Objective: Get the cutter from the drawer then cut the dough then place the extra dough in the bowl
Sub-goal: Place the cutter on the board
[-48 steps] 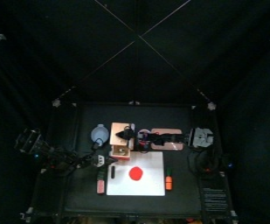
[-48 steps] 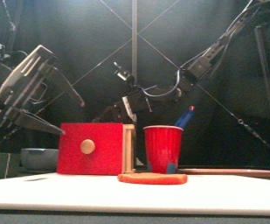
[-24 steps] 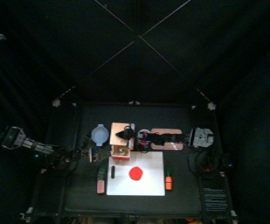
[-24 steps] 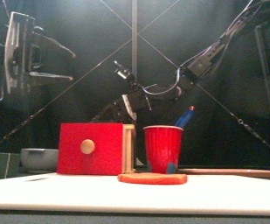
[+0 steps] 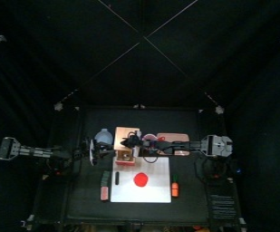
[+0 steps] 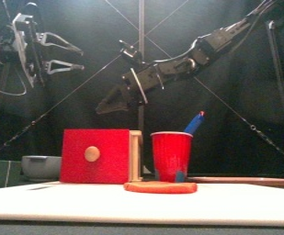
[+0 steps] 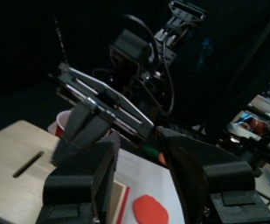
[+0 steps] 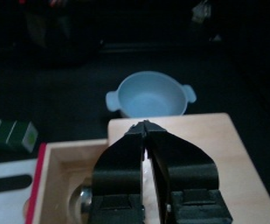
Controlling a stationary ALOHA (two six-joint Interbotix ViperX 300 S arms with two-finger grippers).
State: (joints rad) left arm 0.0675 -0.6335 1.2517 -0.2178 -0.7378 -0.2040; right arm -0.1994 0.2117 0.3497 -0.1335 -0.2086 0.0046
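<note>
Right gripper (image 8: 147,129) closed, empty, above wooden box (image 8: 210,140), drawer front (image 6: 95,156) facing forward — left gripper (image 7: 137,147) agape, empty.

We note a red cup (image 6: 173,156) upright on the counter (image 5: 75,195), a blue toy knife (image 6: 196,122) standing in it. We record a white cutting board (image 5: 160,174), with an orange toy (image 5: 175,188) at its right edge.
</note>
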